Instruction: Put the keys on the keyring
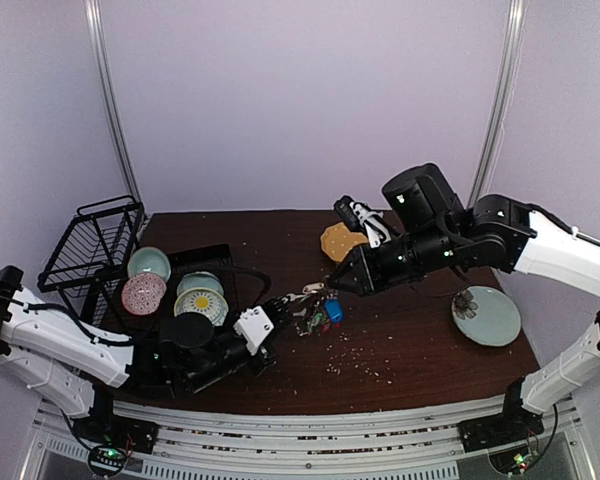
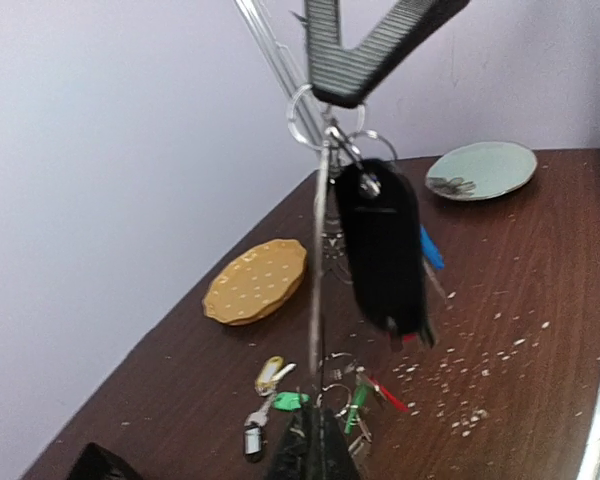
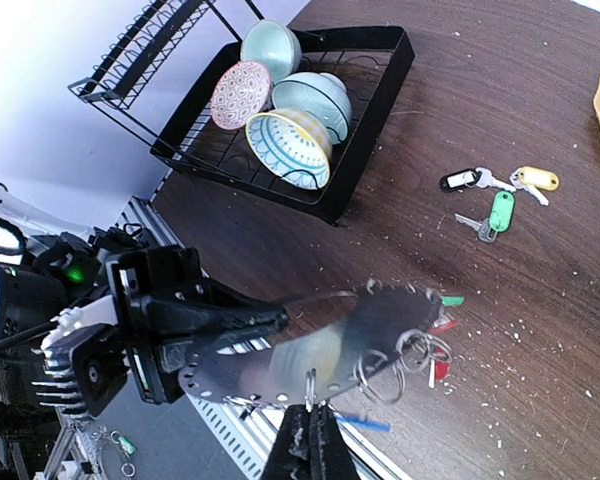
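Observation:
The keyring (image 3: pixel 280 355) is a thin grey metal disc with holes round its rim, held up between both grippers; in the left wrist view it shows edge-on (image 2: pixel 320 260). My left gripper (image 2: pixel 317 415) is shut on its edge (image 1: pixel 277 322). My right gripper (image 3: pixel 308 410) is shut on a small split ring (image 3: pixel 308 385) at the rim (image 1: pixel 332 287). A black tag (image 2: pixel 380 250), a blue tag (image 2: pixel 432 250) and red tags (image 3: pixel 438 345) hang from it. Loose keys lie on the table with black (image 3: pixel 458 180), cream (image 3: pixel 535 178) and green (image 3: pixel 500 210) tags.
An orange dotted plate (image 1: pixel 340 241) lies behind the grippers. A pale green plate (image 1: pixel 486 315) lies at the right. A black tray (image 1: pixel 225 262) with bowls and a wire rack (image 1: pixel 95 250) stand at the left. Crumbs are scattered on the brown table (image 1: pixel 400 350).

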You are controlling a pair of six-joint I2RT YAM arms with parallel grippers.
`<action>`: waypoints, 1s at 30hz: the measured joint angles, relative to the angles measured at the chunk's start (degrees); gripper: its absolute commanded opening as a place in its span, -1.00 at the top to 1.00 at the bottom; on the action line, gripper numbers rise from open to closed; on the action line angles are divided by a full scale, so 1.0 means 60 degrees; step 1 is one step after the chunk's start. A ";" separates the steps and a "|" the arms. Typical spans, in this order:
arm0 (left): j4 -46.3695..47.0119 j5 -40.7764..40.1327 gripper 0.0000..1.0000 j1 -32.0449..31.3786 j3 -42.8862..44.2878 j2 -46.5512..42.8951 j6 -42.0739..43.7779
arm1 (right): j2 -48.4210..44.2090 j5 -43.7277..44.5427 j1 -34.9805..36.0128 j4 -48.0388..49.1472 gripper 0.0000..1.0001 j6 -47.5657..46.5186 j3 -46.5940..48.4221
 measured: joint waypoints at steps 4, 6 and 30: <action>-0.0616 -0.0761 1.00 -0.0040 -0.0098 -0.1118 0.2637 | -0.0484 -0.0499 -0.0011 0.0572 0.50 -0.0364 -0.0590; -0.0834 -0.1086 1.00 -0.0058 -0.0098 -0.1606 0.4335 | -0.0732 -0.0732 -0.0015 0.0772 0.30 -0.0477 -0.0867; -0.8528 -0.0623 1.00 -0.0011 0.3311 -0.1180 0.8608 | -0.2248 0.0069 -0.0692 0.1581 0.13 -0.1206 -0.2514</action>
